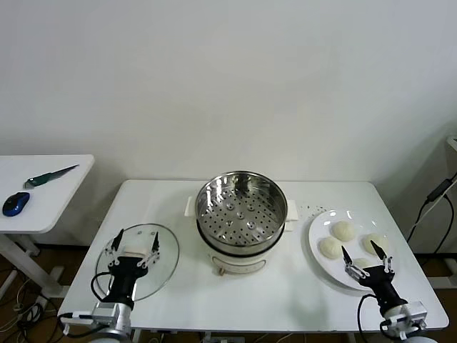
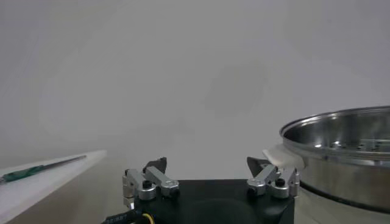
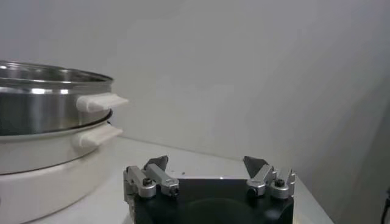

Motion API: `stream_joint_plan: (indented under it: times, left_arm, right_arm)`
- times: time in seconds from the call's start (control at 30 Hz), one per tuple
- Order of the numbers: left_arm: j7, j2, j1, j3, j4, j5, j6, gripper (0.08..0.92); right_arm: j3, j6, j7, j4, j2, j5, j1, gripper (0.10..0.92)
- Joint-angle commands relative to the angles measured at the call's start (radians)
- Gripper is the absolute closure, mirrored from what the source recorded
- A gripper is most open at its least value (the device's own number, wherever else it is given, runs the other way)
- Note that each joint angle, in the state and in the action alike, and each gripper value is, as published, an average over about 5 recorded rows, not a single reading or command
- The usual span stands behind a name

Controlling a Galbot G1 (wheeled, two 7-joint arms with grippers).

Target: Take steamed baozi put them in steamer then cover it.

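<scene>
The steamer [image 1: 241,214] stands at the centre of the white bench [image 1: 178,286], upright, its open mouth facing up and its perforated floor bare. Its white side handles lie along the left-right line of the frame.

The cover [image 1: 137,260] lies flat at the lower left of the frame, close to the bench's front-left edge, well apart from the steamer. Its white bar handle sits under the left claw [image 1: 136,244], so the handle's long axis cannot be judged. The left claw hangs over the cover, fingers spread and holding nothing.

Four steamed baozi [image 1: 343,230] sit on a white plate [image 1: 318,225] at the right of the frame, just beside the steamer. The nearest bun is partly hidden by the right claw [image 1: 365,256], which hangs over the plate's front portion, fingers spread and holding nothing.

Open bench surface runs between cover and steamer, and along the front edge below the steamer.

A side table [image 1: 43,171] at the far left carries a blue mouse [image 1: 16,204] and a green-handled knife [image 1: 50,176].
</scene>
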Motion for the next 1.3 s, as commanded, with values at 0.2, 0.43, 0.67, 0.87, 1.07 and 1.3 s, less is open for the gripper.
stream_joint_plan:
  times: [0.2,0.43,0.67,0.87,1.07,1.3]
  left_arm:
    - [-0.029,0.022,0.020,0.005,0.004,-0.004,-0.001,0.177]
    - [-0.036,0.027,0.024,0.004,0.013,-0.018,-0.002,0.177]
    - [-0.038,0.029,0.016,-0.003,0.021,-0.024,0.005,0.177]
    - [-0.039,0.028,0.007,-0.008,0.034,-0.025,0.009,0.177]
    - [-0.040,0.026,0.006,-0.026,0.037,-0.030,0.011,0.177]
    - [-0.040,0.031,0.008,-0.057,0.039,-0.041,0.015,0.177]
  right_arm:
    - [-0.005,-0.158,-0.418,-0.147,-0.367,-0.130,0.147,0.203]
    - [-0.248,-0.108,-0.758,-0.383,-0.612,-0.336,0.468,0.203]
    - [-0.696,-0.013,-0.961,-0.610,-0.666,-0.531,1.003,0.203]
    - [-1.085,0.051,-1.023,-0.804,-0.589,-0.589,1.416,0.203]
    - [-1.275,0.093,-1.032,-0.978,-0.456,-0.636,1.593,0.203]
    - [-1.359,0.103,-1.034,-1.061,-0.344,-0.654,1.619,0.203]
